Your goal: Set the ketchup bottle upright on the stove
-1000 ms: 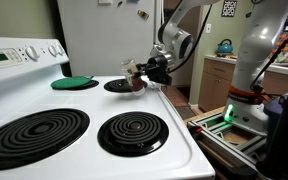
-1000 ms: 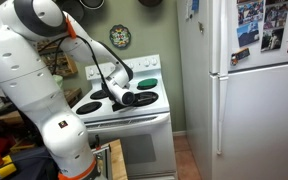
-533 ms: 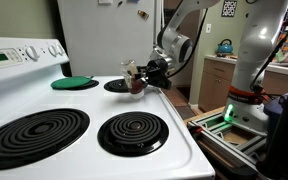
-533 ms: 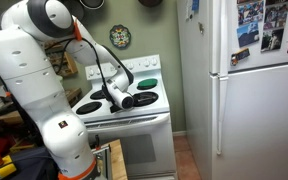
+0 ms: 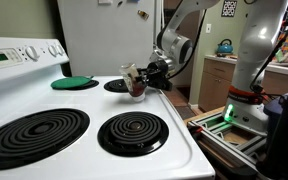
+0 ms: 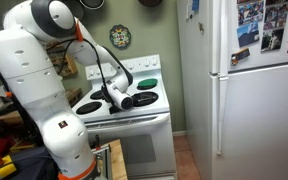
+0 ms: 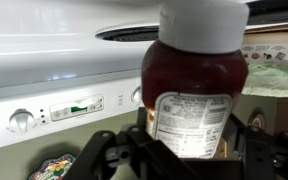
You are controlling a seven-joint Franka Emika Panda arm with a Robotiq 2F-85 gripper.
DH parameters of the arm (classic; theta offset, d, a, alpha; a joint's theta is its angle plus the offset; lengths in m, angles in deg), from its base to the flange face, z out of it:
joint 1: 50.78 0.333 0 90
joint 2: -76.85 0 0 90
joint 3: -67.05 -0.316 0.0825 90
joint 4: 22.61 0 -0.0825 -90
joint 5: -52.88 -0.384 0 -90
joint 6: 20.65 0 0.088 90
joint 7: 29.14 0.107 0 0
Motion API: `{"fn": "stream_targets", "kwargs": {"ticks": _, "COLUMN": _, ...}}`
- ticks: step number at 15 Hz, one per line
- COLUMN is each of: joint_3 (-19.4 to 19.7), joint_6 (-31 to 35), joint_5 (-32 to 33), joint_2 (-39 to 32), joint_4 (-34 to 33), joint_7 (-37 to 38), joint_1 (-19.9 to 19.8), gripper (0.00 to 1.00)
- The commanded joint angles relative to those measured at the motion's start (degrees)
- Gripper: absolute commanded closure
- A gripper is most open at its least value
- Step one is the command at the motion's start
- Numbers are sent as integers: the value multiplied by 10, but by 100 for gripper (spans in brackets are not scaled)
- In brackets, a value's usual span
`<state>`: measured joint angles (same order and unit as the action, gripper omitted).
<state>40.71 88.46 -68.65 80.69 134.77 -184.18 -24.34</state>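
Note:
My gripper (image 5: 147, 75) is shut on the ketchup bottle (image 5: 134, 81) and holds it in the air over the right side of the white stove (image 5: 74, 150), just in front of the far right coil burner (image 5: 119, 87). In the wrist view the bottle (image 7: 194, 90) fills the middle, with its whitish cap, dark red contents and label, between the black fingers (image 7: 114, 152) of the gripper (image 7: 189, 150). The stove's control panel (image 7: 64, 105) lies behind it. In an exterior view the gripper (image 6: 121, 99) hangs low over the stove (image 6: 134, 108), and the bottle is too small to make out.
A flat green disc (image 5: 74, 83) lies on the far left burner. Two large coil burners (image 5: 132, 130) sit at the front. The white fridge (image 5: 104, 40) stands behind the stove and also shows in an exterior view (image 6: 249, 100). The robot base (image 5: 251, 114) stands right of the stove.
The gripper with the bottle has shifted slightly down and toward the front of the stove. The grip is unchanged.

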Motion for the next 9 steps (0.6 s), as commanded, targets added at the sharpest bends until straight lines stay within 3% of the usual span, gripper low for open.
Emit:
{"fn": "stream_targets", "kwargs": {"ticks": 1, "joint_3": 0, "joint_6": 14, "joint_5": 6, "joint_2": 18, "joint_4": -1, "joint_7": 14, "joint_1": -8, "gripper": 55}}
{"fn": "stream_targets", "kwargs": {"ticks": 9, "joint_3": 9, "joint_6": 36, "joint_5": 8, "joint_2": 75, "joint_4": 5, "joint_7": 132, "joint_1": -19, "gripper": 55}}
